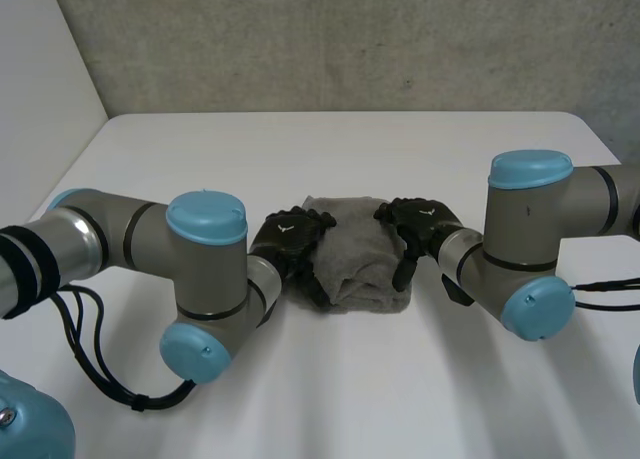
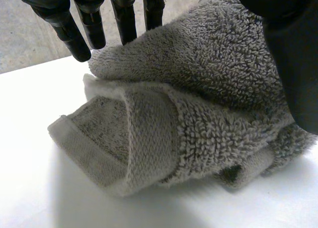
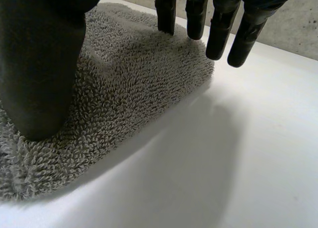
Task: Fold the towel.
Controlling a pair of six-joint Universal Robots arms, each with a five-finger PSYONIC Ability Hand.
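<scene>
A grey terry towel (image 1: 357, 256) lies folded into a small thick bundle at the middle of the white table (image 1: 340, 159). My left hand (image 1: 291, 239) sits against its left side and my right hand (image 1: 421, 226) against its right side. In the left wrist view the towel (image 2: 198, 104) shows stacked layers with a hemmed flap in front; the straight fingers (image 2: 79, 29) hover over its far edge and the thumb (image 2: 293, 54) stands over its top. Under my right hand, the thumb (image 3: 39, 64) rests on the towel (image 3: 129, 79) and the straight fingers (image 3: 216, 24) hang over its edge. Both hands are open.
A grey wall runs behind the table's far edge (image 1: 340, 113). Both forearms lie low over the table on either side of the towel, the left elbow (image 1: 205, 279) and the right elbow (image 1: 525, 269) near the front.
</scene>
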